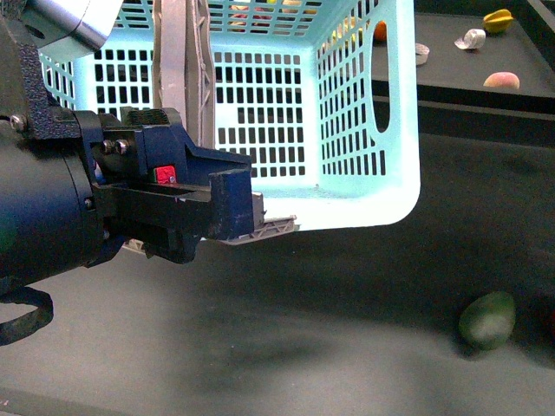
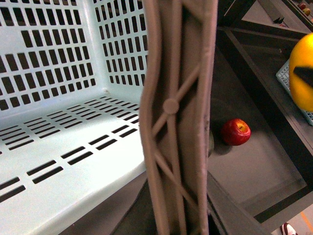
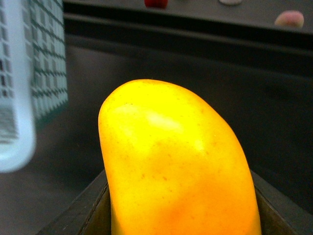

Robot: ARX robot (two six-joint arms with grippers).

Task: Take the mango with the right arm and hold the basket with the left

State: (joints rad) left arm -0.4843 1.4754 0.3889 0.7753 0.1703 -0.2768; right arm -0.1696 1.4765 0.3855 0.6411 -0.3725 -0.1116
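Left tool: closed on the grey handle, so the whole load hangs from this one grip.
Basket: at 12 o'clock in the front view, lifted clear of the table. It is tipped with its empty inside facing the robot, probably because only one handle bears it.
Right tool: dark jaws sit on either side of the mango, spread to the fruit's width and gripping it.
Mango: off the table, well to the right of the basket, and not visible in the front view.
Green fruit: at 4 o'clock on the table, apart from both arms.
Stage: both holds look made.
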